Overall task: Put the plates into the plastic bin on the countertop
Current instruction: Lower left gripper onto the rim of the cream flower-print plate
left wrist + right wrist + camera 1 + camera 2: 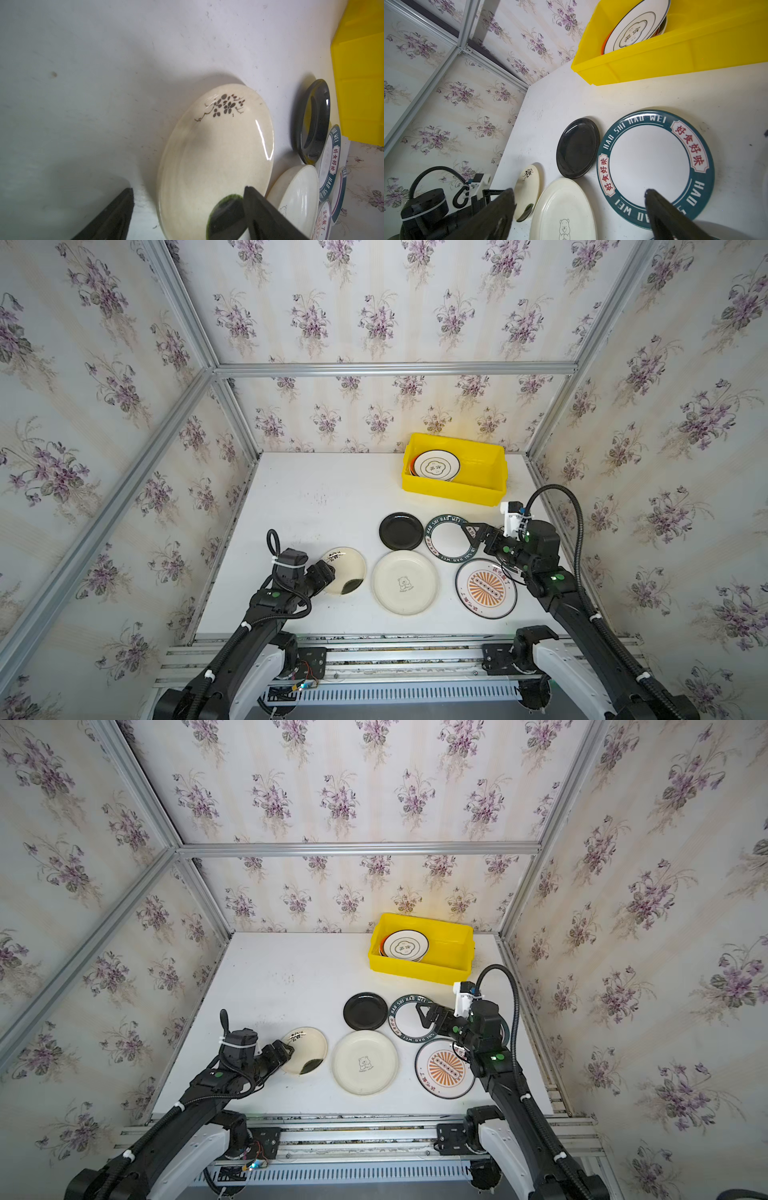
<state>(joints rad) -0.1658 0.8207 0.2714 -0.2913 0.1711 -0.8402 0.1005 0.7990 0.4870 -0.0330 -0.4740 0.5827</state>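
Several plates lie on the white countertop (311,497). My left gripper (188,188) is open and straddles the near rim of the cream ink-smudge plate (347,568): one finger is outside on the table, the other over the dark smudge. To its right lie the cream bear plate (405,583), the black plate (401,531), the lettered-rim plate (650,162) and the orange sunburst plate (486,588). My right gripper (579,190) hangs open above the lettered-rim plate's edge, holding nothing. The yellow plastic bin (453,487) at the back right holds a stack topped by a white plate (436,465).
Flowered walls and aluminium rails (232,414) close in the table on three sides. The bin's right half (482,468) shows bare yellow floor. The back left of the table carries only faint scuff marks (320,499).
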